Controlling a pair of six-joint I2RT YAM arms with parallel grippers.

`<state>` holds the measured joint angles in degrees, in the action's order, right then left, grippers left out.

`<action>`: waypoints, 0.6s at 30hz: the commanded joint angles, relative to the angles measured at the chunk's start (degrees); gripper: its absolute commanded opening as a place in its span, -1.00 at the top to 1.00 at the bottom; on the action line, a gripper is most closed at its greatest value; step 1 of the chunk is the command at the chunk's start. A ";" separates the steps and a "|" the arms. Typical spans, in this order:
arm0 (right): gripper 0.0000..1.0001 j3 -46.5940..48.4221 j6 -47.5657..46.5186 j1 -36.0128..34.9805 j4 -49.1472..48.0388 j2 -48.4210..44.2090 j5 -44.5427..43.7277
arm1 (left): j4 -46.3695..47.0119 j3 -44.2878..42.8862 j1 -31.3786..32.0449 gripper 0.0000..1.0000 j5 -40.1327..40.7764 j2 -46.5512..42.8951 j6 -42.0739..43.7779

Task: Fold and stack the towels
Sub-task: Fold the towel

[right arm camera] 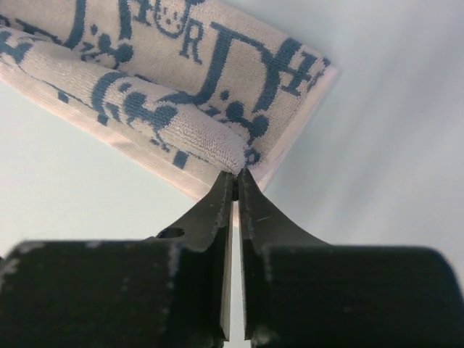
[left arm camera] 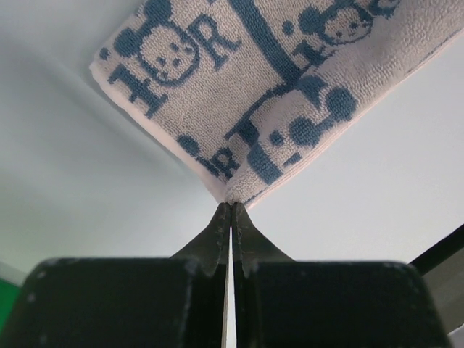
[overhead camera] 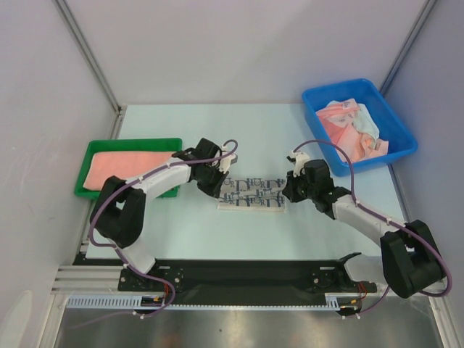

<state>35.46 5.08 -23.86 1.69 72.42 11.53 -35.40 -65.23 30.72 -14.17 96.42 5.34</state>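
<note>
The patterned towel (overhead camera: 250,194) is pinched by the left tool (left arm camera: 230,206) and right tool (right arm camera: 235,174) at their very tips only, so a corner may be dropped mid-fold.

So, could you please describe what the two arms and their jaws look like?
Both the left arm and right arm have white links between bulky black joints, with a thin purple cable looping along each. The jaws are matte black, tapering to narrow tips.

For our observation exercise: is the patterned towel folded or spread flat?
Folded: in the right wrist view the patterned towel has an upper layer doubled over a lower one.
</note>
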 commanded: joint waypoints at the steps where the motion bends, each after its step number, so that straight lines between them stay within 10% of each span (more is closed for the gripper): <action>1: 0.79 -0.31 4.65 -1.89 -0.29 -0.52 -2.74 | -0.81 0.89 0.66 1.00 -1.21 -1.59 -1.13; 3: 0.66 0.48 5.98 -1.98 2.15 -0.88 -2.21 | -0.99 1.94 0.83 0.96 -0.51 -2.11 -1.21; 7: 0.33 4.51 10.55 -2.07 10.86 -0.35 -9.41 | -0.73 2.83 1.97 0.20 -1.21 -4.83 -3.23; 18: 0.15 5.41 30.41 -2.69 15.80 -5.45 -13.72 | 0.24 3.36 1.98 0.07 8.11 -9.94 -22.02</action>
<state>38.39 27.79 -26.20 16.88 67.94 1.06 -36.49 -61.80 32.97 -10.31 88.82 -7.25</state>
